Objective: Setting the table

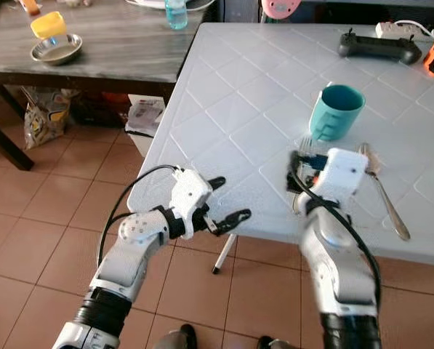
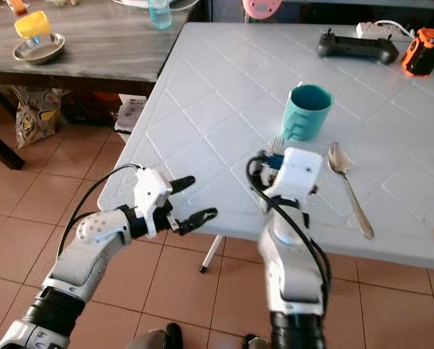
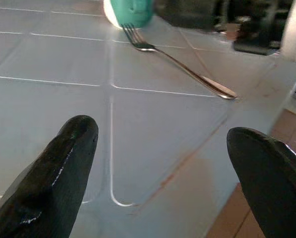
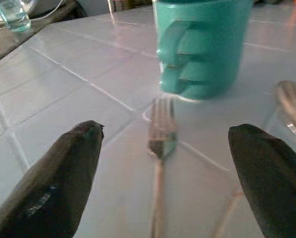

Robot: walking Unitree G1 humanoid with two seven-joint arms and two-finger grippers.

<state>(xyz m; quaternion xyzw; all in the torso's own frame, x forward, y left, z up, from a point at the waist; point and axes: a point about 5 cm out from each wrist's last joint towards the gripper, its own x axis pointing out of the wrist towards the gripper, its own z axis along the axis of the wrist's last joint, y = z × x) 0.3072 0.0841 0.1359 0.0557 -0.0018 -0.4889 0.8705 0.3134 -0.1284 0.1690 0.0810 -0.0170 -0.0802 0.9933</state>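
Fork laid by the mug, both pincers empty

My right pincer [image 4: 162, 168] hung wide over the fork [image 4: 160, 144], which lay flat on the desk [image 1: 224, 94] with its tines toward the teal mug [image 1: 335, 110]; the spoon [image 1: 382, 190] lay just beside. My left pincer [image 1: 227, 200] waited wide at the desk's edge, out of the way.

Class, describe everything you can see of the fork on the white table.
The fork looks like shiny silver metal, with a slim handle and four tines. It lies flat on the white table, its tines pointing at the base of the teal mug and close to it. The right gripper is open above its handle, not gripping it. A spoon lies apart, to its right.
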